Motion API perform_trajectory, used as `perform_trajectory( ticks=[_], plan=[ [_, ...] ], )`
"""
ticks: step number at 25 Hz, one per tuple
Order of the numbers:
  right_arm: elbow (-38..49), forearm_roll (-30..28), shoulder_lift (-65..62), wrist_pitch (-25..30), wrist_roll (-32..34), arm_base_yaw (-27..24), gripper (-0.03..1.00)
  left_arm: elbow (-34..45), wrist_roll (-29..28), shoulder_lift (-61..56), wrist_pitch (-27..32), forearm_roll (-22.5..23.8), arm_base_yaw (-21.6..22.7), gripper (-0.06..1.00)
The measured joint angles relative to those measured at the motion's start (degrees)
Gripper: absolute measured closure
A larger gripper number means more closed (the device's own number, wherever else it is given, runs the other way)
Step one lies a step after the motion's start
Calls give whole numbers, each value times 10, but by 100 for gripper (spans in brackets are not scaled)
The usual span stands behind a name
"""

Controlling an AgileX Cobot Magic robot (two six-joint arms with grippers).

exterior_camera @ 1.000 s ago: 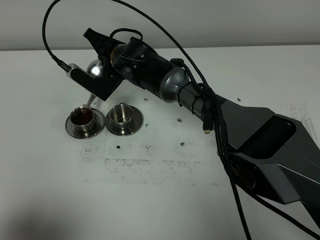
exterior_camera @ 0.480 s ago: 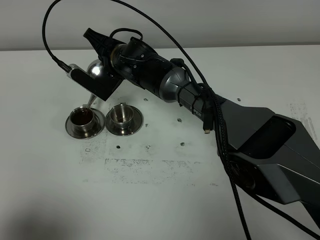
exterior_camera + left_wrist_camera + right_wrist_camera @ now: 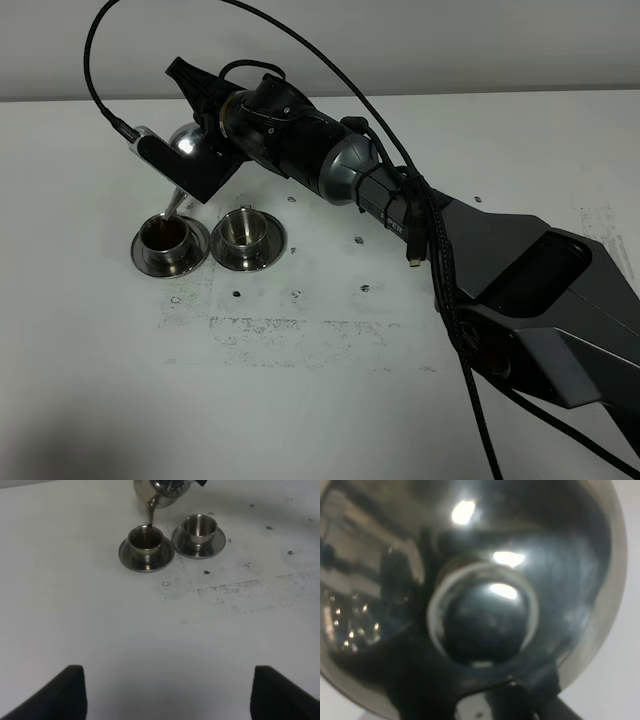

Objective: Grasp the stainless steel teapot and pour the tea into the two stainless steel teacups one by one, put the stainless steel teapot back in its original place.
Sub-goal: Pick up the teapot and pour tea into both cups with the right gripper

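Observation:
My right gripper (image 3: 197,128) reaches across to the far left and is shut on the stainless steel teapot (image 3: 190,138), which is tilted with its thin spout (image 3: 174,203) over the left teacup (image 3: 163,240). Reddish-brown tea (image 3: 163,234) lies in that cup. In the left wrist view a thin stream of tea (image 3: 149,518) runs from the teapot (image 3: 162,487) into the left teacup (image 3: 145,539). The right teacup (image 3: 243,232) (image 3: 200,526) stands beside it on its saucer and looks empty. The right wrist view is filled by the teapot's knobbed lid (image 3: 485,620). My left gripper (image 3: 170,690) is open and empty, well short of the cups.
Each cup stands on a round steel saucer (image 3: 139,256) (image 3: 272,250). The white table (image 3: 320,400) has scuffed grey marks and small screw holes in front of the cups. The right arm's black body (image 3: 480,270) and cable span the table's right half.
The right wrist has turned slightly and the teapot's spout sits a little further left over the left teacup. The cups have not moved.

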Motion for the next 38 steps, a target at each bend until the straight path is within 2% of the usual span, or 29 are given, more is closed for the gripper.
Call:
perform_trajectory(
  ticks=[19, 24, 30, 32, 34, 38],
  plan=[
    [0, 27, -15, 15, 5, -1, 80, 0, 1, 0, 0, 0, 0, 30],
    [0, 55, -45, 41, 40, -9, 80, 0, 1, 0, 0, 0, 0, 30],
    [0, 131, -84, 96, 175, -27, 80, 0, 1, 0, 0, 0, 0, 30],
    [0, 153, -93, 107, 253, -32, 80, 0, 1, 0, 0, 0, 0, 30],
    [0, 172, -99, 114, 367, -34, 80, 0, 1, 0, 0, 0, 0, 30],
    [0, 194, -101, 137, 542, -35, 80, 0, 1, 0, 0, 0, 0, 30]
  ],
)
